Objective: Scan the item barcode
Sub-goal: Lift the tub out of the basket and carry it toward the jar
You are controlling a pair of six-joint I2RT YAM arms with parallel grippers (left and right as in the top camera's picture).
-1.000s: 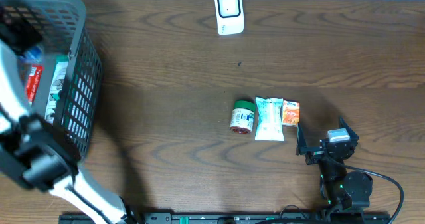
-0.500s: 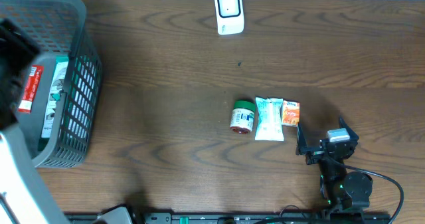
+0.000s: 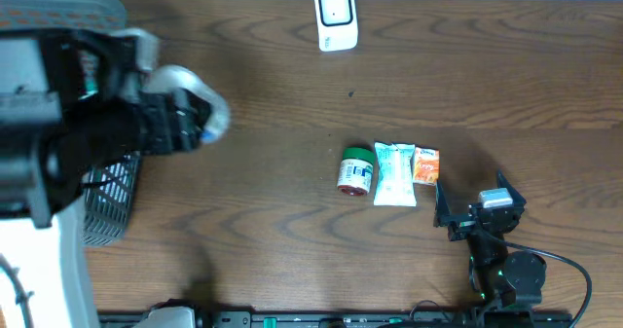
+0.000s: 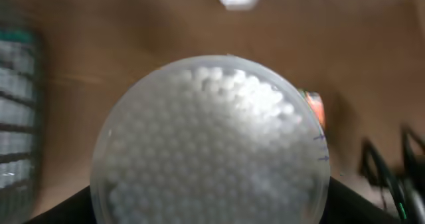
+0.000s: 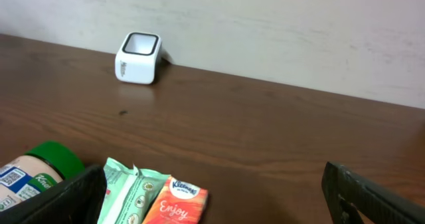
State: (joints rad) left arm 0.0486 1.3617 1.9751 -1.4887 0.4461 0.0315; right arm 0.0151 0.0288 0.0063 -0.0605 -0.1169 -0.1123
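My left gripper (image 3: 183, 124) is shut on a round clear tub (image 3: 195, 106) packed with white swab tips, held in the air just right of the basket. In the left wrist view the tub (image 4: 212, 137) fills the frame, and the dark fingers (image 4: 60, 211) show only at the bottom corners. No barcode shows on it. The white scanner (image 3: 336, 18) stands at the table's far edge, also seen as the scanner (image 5: 138, 56) by the wall. Near the front right, my right gripper (image 3: 474, 207) stands open and empty.
A grey mesh basket (image 3: 109, 206) stands at the far left, mostly hidden by my left arm. A green-lidded jar (image 3: 356, 170), a mint-green pack (image 3: 395, 174) and an orange tissue pack (image 3: 426, 164) lie in a row mid-table, just left of my right gripper.
My left arm has risen out of the basket and swung right with the tub in its grip. The right arm and the items on the table have not moved.
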